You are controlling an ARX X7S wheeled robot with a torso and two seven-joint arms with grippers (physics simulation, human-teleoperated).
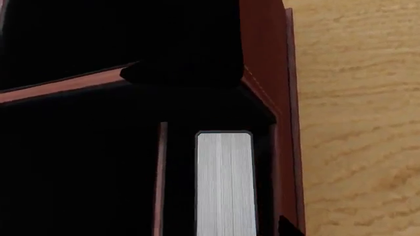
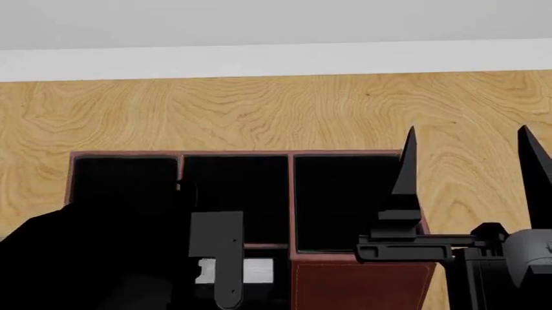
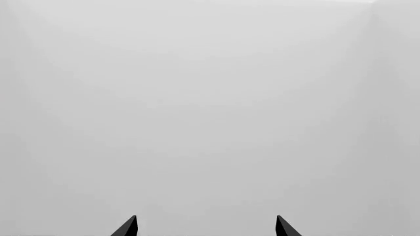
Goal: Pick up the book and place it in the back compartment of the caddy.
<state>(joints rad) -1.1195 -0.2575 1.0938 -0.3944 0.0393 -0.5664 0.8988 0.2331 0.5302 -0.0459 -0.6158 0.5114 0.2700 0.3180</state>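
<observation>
The red-brown caddy (image 2: pixel 291 194) fills the lower half of the head view, with three long black sections at its far side. Nearer, behind a crossbar (image 2: pixel 265 246), lies the short back compartment (image 1: pixel 180 167). The pale grey-white book (image 1: pixel 225 182) stands inside it on edge, also visible as the book (image 2: pixel 257 271) in the head view. My left gripper (image 1: pixel 206 230) hangs over this section, open, one dark fingertip (image 1: pixel 288 227) apart from the book's side. My right gripper (image 2: pixel 470 155) is raised beside the caddy, open and empty.
A stitched brown panel (image 2: pixel 362 284) closes the caddy's near right section. Wooden tabletop (image 2: pixel 258 110) surrounds the caddy, with a white wall behind it. The right wrist view shows the right gripper (image 3: pixel 204 227) against plain grey-white.
</observation>
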